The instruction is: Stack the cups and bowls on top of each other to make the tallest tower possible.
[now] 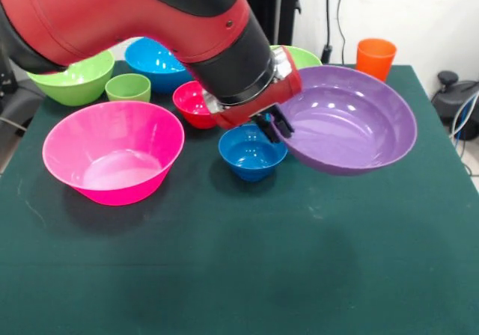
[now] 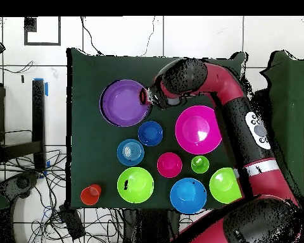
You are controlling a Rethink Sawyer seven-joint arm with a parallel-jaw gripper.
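Lighting is bright and even, coming from above. The glossy purple bowl (image 1: 352,118) carries several small white glare spots on its inner wall, and the pink bowl (image 1: 112,152) shows a pale washed-out sheen across its floor. Shadows on the dark green table cover (image 1: 239,275) are soft: a faint one lies under the pink bowl's near side and another beneath the small blue bowl (image 1: 251,152). The red arm (image 1: 135,13) looms large at the top of the front view. In the overhead view the white floor tiles (image 2: 199,35) read bright against the dark cloth.
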